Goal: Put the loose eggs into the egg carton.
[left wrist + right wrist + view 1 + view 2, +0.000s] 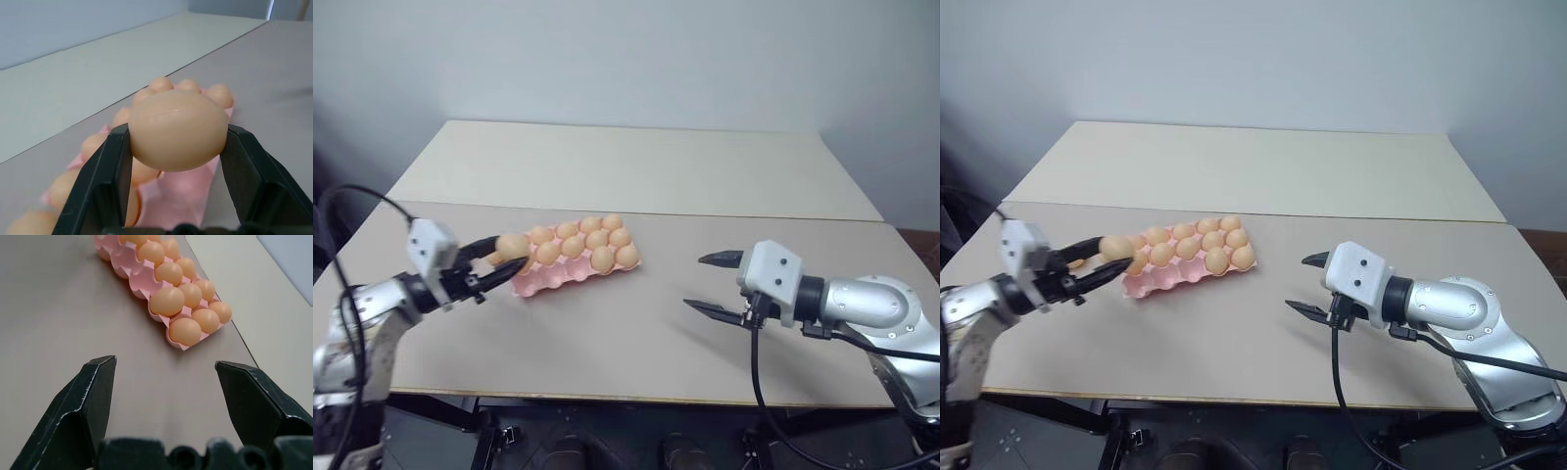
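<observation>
Above the egg carton (570,266), mostly full, left claw (505,260) grips an egg (513,245); right claw (716,284) gapes.

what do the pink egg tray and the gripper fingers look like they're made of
Egg carton: probably moulded plastic or pulp; thin pink walls, scalloped cups, dull look, so it stays open. Left gripper fingers: apparently hard black plastic, matte, with flat faces and sharp edges. The egg they clamp is smooth with a faint sheen.
</observation>
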